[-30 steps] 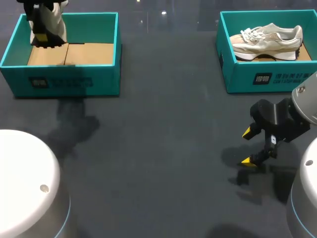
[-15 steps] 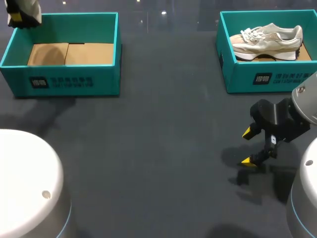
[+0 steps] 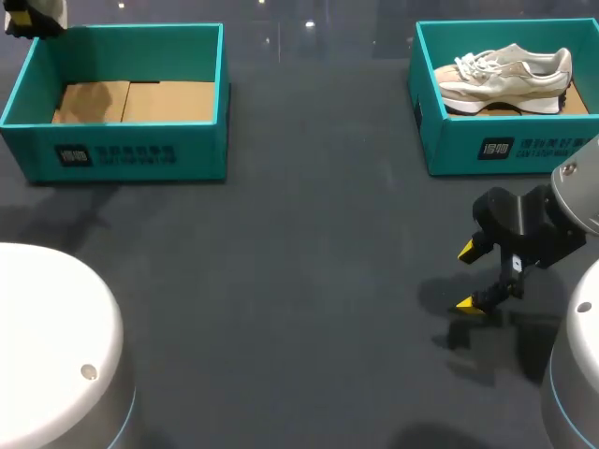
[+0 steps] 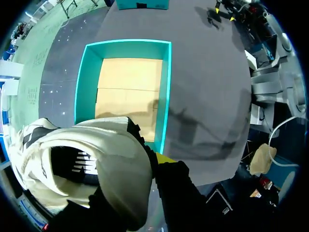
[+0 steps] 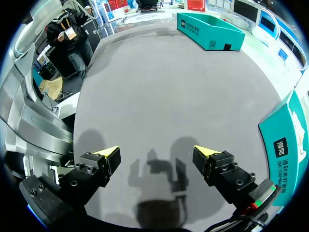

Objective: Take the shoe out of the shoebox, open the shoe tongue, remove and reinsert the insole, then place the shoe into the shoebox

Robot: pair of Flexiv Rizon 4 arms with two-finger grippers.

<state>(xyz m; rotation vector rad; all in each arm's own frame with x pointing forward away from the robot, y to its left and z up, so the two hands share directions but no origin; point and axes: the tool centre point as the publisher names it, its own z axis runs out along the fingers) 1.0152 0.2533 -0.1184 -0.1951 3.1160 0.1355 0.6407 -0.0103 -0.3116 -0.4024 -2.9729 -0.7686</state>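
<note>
A white shoe (image 4: 82,164) with dark trim hangs high above the empty teal shoebox (image 4: 166,92), and my left gripper (image 4: 147,162) is shut on its heel edge; one yellow fingertip (image 4: 165,158) shows beside the shoe. In the head view only a bit of this shoe (image 3: 47,9) shows, past the back left corner of that shoebox (image 3: 131,154). A second beige shoe (image 3: 505,75) lies in the right shoebox (image 3: 505,150). In front of that box my right gripper (image 3: 473,278) stands open over bare table, its fingers (image 5: 108,153) wide apart with nothing between them.
The left shoebox has a bare cardboard floor (image 3: 136,101). The dark table (image 3: 309,281) stretches between and in front of the two boxes. The right shoebox's wall (image 5: 285,140) is close beside my right gripper (image 5: 155,152).
My left gripper has carried the white shoe, already high above the left shoebox, to the back left, almost out of the head view. The right arm has not moved.
</note>
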